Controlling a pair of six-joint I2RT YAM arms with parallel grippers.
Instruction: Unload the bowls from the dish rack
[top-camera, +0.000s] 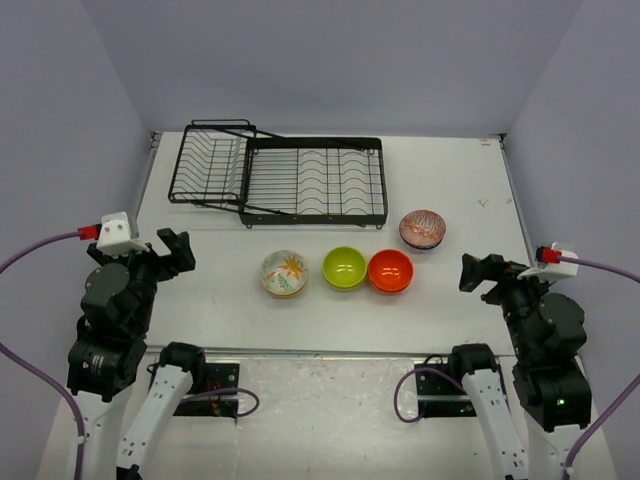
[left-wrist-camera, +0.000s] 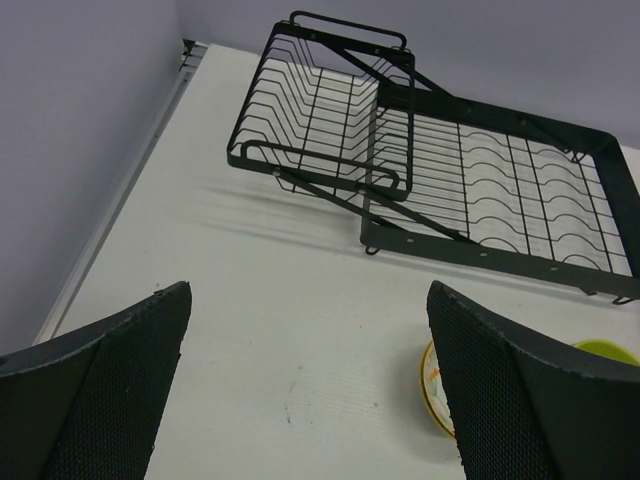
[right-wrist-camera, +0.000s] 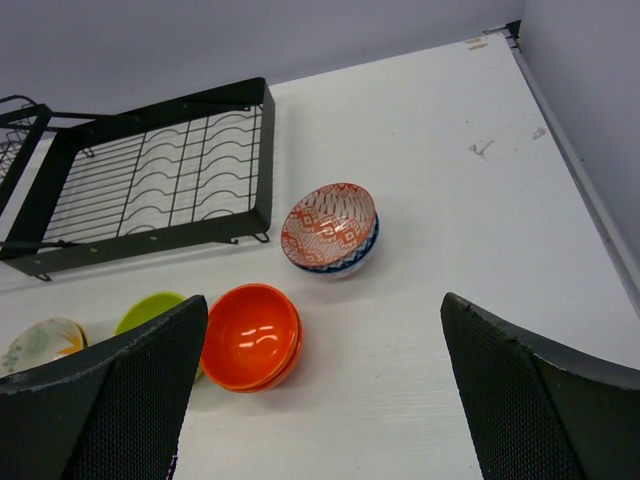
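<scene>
The black wire dish rack (top-camera: 280, 180) stands at the back of the table with no bowl in it; it also shows as the dish rack (left-wrist-camera: 430, 170) and the dish rack (right-wrist-camera: 150, 170). In front of it, a row on the table: a cream floral bowl (top-camera: 285, 273), a lime green bowl (top-camera: 344, 267) and an orange-red bowl (top-camera: 390, 270). A red-patterned bowl (top-camera: 422, 229), blue on its outside (right-wrist-camera: 330, 228), sits further right. My left gripper (top-camera: 175, 250) hovers open left of the row. My right gripper (top-camera: 480, 272) hovers open to its right. Both hold nothing.
Grey walls close in the white table (top-camera: 220, 300) at the back and on both sides. A metal strip (top-camera: 300, 352) runs along the near edge in front of the arm bases. Purple cables (top-camera: 40, 243) hang at both outer sides.
</scene>
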